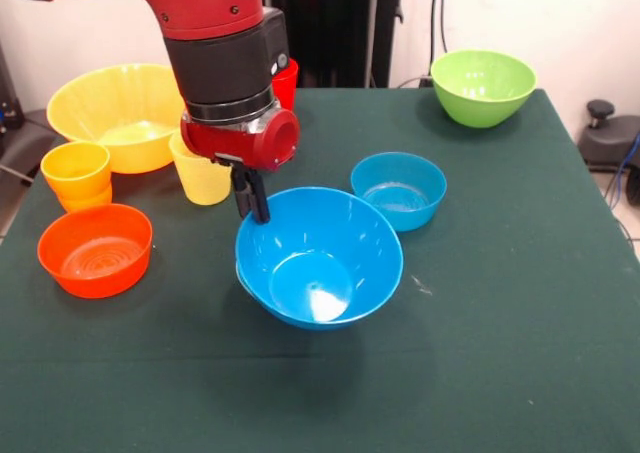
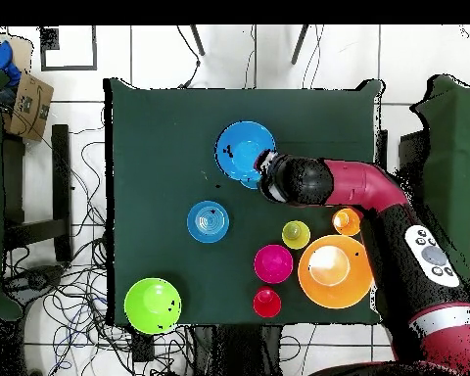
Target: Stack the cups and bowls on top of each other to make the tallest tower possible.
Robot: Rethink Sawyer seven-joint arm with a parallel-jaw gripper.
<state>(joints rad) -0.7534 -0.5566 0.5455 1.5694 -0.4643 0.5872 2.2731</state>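
Six bowls (image 1: 319,256) and three cups (image 1: 201,176) are on the table (image 1: 520,333).

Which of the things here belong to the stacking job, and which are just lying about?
Job: large blue bowl, small blue bowl, green bowl, yellow bowl, orange bowl, magenta bowl, yellow cup, orange-yellow cup, red cup.
Lying about: cardboard box, floor cables.
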